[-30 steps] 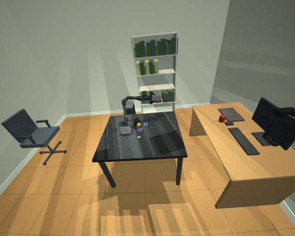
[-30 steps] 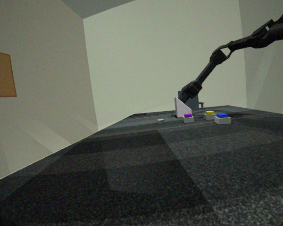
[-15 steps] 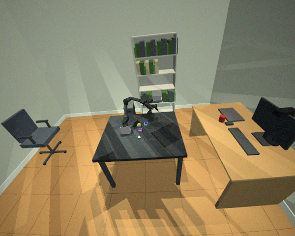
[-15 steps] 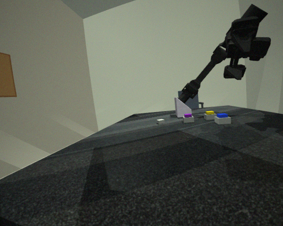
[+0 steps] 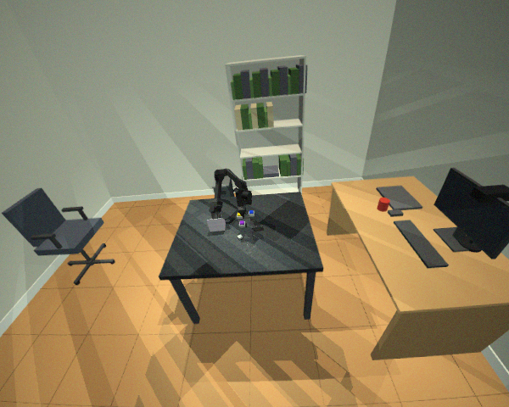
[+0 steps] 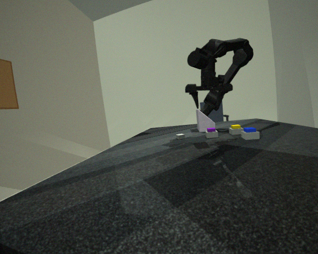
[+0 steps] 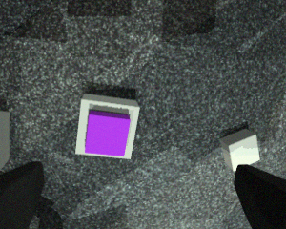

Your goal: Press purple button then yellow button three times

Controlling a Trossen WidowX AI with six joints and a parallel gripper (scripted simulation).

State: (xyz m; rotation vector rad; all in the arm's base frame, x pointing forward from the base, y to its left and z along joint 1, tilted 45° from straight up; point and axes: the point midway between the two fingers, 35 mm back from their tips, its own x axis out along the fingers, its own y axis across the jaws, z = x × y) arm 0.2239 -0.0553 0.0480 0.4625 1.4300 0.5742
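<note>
The purple button [image 5: 242, 222] [image 6: 211, 129] [image 7: 108, 133] sits on a white base on the dark table [image 5: 246, 263] [image 6: 153, 191] [image 7: 181, 26]. The yellow button [image 5: 238, 214] [image 6: 235, 126] stands just to one side of it, about as far from the arm's base. My gripper [image 5: 243, 204] [image 6: 210, 105] [image 7: 141, 174] is open and empty. It points straight down and hangs well above the purple button, which lies a little left of the middle between the fingers in the wrist view.
A blue button [image 5: 250, 212] [image 6: 249, 129] stands beside the yellow one. A pale lavender wedge block [image 5: 215, 225] [image 6: 204, 121] stands close to the purple button. A small white block [image 5: 239, 236] [image 6: 180, 135] [image 7: 242, 149] lies on the other side of that button.
</note>
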